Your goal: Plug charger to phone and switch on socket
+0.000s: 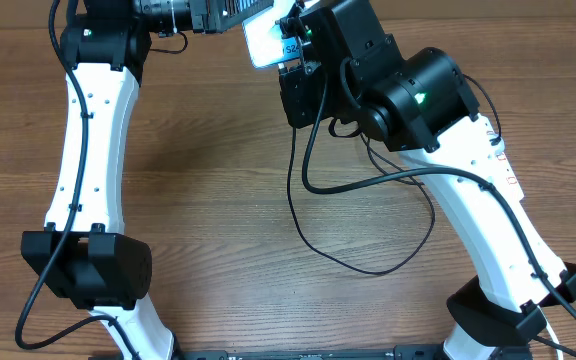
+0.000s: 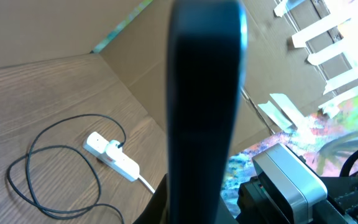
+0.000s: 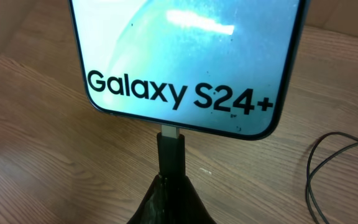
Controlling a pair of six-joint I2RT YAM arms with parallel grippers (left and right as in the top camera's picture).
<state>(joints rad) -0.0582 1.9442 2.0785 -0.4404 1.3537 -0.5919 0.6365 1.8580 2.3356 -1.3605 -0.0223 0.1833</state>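
Nearest the arm bases, on the wood table point(image 1: 218, 220): a slack loop of the charger point(image 1: 378, 273), thin and black, trailing up toward the right gripper point(image 3: 169, 186). Farther out, at that gripper: pinches closed on the charger's black connector, holds it upright under the bottom edge of the phone point(image 3: 185, 56), metal tip touching that edge with a sliver showing. At the left gripper point(image 1: 238, 20): clamps the phone, holds it off the table, lit screen reading "Galaxy S24+". Off to the right, nearer the arm bases than the phone: the socket point(image 2: 112, 155), flat on the table, black cable looping beside it. Switch position too small to tell.
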